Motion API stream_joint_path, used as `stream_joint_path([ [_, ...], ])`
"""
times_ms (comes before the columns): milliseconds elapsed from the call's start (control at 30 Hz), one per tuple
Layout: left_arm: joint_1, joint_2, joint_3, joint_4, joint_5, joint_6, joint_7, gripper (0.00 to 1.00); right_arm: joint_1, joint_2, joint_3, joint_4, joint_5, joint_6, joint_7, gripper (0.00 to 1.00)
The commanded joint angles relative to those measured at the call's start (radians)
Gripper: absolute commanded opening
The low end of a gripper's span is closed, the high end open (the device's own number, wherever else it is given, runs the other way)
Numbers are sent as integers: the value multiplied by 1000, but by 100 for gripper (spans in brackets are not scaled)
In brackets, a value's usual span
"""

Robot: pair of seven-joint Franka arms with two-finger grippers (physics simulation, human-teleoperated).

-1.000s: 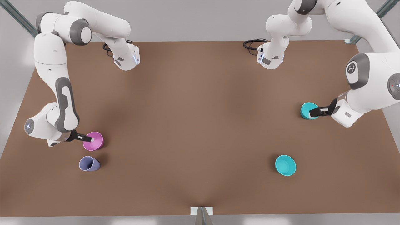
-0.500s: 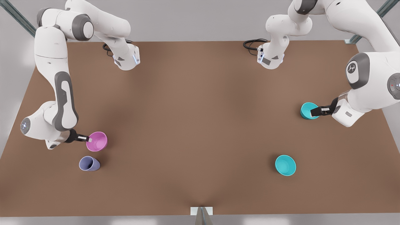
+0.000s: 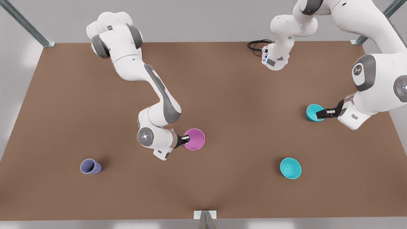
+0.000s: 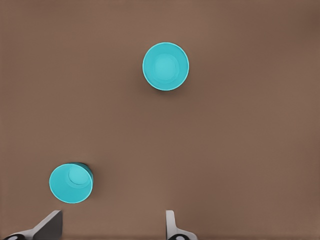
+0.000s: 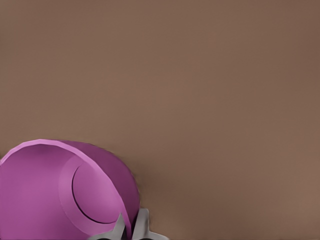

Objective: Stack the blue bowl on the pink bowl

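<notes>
Right gripper (image 3: 187,139): clamped on pink bowl (image 3: 196,140) rim, table (image 3: 222,79) centre | left gripper (image 3: 320,113): fingers spread, beside blue bowl (image 3: 312,111), near right edge

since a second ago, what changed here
The right end effector, shut on the pink bowl, carried it from beside the lavender cup toward the table middle, the front view's right. The left end effector, open by the blue bowl, the other turquoise bowl and the cup stayed put.

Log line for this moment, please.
right end effector: shut on pink bowl | left end effector: open, by teal bowl | stack: not yet done
</notes>
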Motion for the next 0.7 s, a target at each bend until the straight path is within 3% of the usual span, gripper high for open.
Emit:
stream_joint_path([
  [0, -3, 1, 0, 2, -2, 0, -4, 100, 26, 15, -2, 4, -50, 89, 704, 21],
  [167, -3, 59, 3, 17, -6, 15, -5, 100, 42, 65, -4, 23, -70, 139, 713, 21],
  [200, -3, 81, 3, 19, -4, 23, -5, 100, 44, 77, -2, 24, -70, 149, 711, 25],
  [300, 2, 297, 3, 80, -4, 391, -2, 100, 49, 109, 0, 24, -70, 200, 710, 25],
  [333, 16, 394, 5, 175, -30, 403, -2, 100, 50, 115, 0, 24, -69, 208, 710, 30],
  [367, 35, 478, 0, 241, -67, 472, -1, 100, 49, 115, 1, 24, -69, 209, 710, 49],
  [400, 37, 519, 0, 244, -102, 548, 1, 100, 49, 115, 1, 24, -66, 212, 711, 98],
  [567, 88, 567, -1, 197, -170, 613, 50, 100, -11, 48, 0, 20, -59, 179, 694, 100],
  [600, 89, 585, -3, 194, -170, 613, 53, 100, -56, -15, -3, 23, -67, 33, 664, 100],
  [667, 92, 612, -26, 194, -171, 615, 53, 100, -244, -97, -40, 21, -133, -282, 293, 100],
])
